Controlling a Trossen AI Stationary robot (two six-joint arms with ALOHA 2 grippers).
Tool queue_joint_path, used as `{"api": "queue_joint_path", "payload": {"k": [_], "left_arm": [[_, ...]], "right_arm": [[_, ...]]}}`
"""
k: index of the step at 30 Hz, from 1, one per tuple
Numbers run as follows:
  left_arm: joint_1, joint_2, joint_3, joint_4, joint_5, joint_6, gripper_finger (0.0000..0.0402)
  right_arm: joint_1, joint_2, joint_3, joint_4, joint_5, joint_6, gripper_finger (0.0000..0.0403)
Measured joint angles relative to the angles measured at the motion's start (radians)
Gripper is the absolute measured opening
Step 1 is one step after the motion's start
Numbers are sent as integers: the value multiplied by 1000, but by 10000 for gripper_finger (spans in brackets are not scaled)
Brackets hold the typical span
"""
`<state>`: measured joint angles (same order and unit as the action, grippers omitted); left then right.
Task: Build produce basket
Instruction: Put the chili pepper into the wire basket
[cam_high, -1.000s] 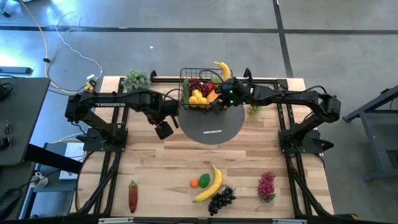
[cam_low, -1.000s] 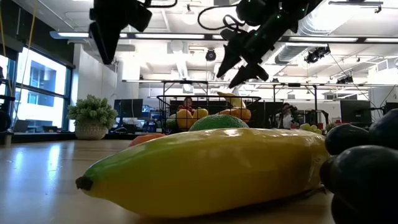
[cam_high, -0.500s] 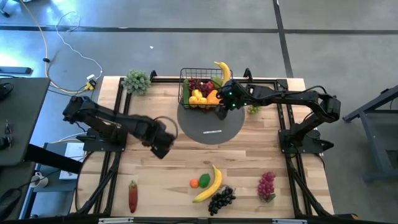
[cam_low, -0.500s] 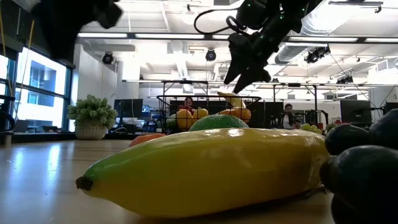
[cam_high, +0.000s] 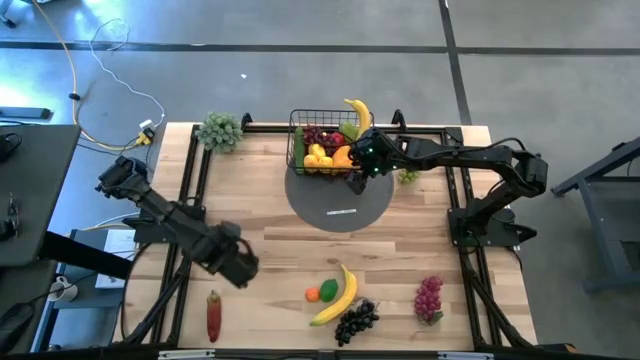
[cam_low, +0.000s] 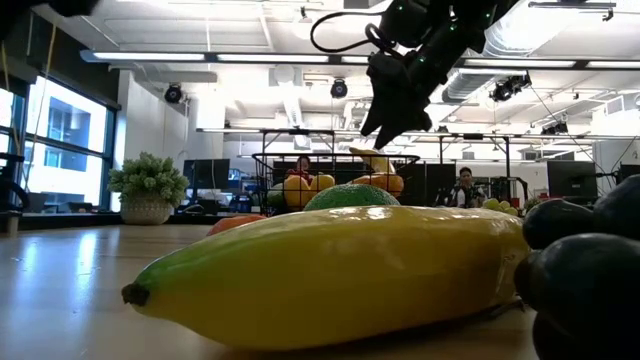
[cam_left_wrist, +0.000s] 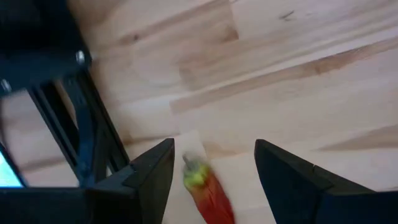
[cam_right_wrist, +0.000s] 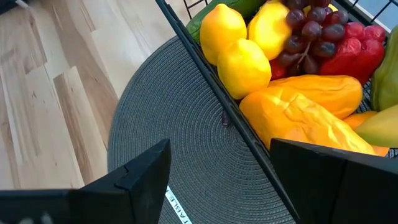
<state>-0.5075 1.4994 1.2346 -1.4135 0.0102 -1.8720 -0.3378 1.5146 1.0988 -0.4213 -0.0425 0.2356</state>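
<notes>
Red pepper (cam_left_wrist: 208, 196) on wood just ahead of left gripper (cam_left_wrist: 214, 171), fingers apart, empty; right gripper (cam_right_wrist: 214, 180) open beside basket (cam_right_wrist: 249, 134).

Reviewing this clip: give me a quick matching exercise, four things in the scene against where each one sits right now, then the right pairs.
Things:
1. basket
2. red pepper
3. left end effector
4. right end effector

Places:
A. lying on bare wood near the table's front left corner
B. at the basket's right corner, over the grey round mat
C. on the far edge of the mat, full of produce
D. above the front left part of the table, near the pepper

Pairs: 1-C, 2-A, 3-D, 4-B
</notes>
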Motion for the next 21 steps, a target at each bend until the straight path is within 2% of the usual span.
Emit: {"api": "queue_joint_path", "payload": {"k": [6,12,17,21], "left_arm": [[-147,0,-28,47,12,-289,213],[-264,0,-28,169,10,-452,213],[-317,36,-28,250,31,-485,213],[-333,99,-28,286,85,-500,213]], "right_arm": [[0,0,0,0,0,-11,255],[0,0,0,0,0,-13,255],[0,0,0,0,0,-13,255],[0,0,0,0,-13,-11,255]]}}
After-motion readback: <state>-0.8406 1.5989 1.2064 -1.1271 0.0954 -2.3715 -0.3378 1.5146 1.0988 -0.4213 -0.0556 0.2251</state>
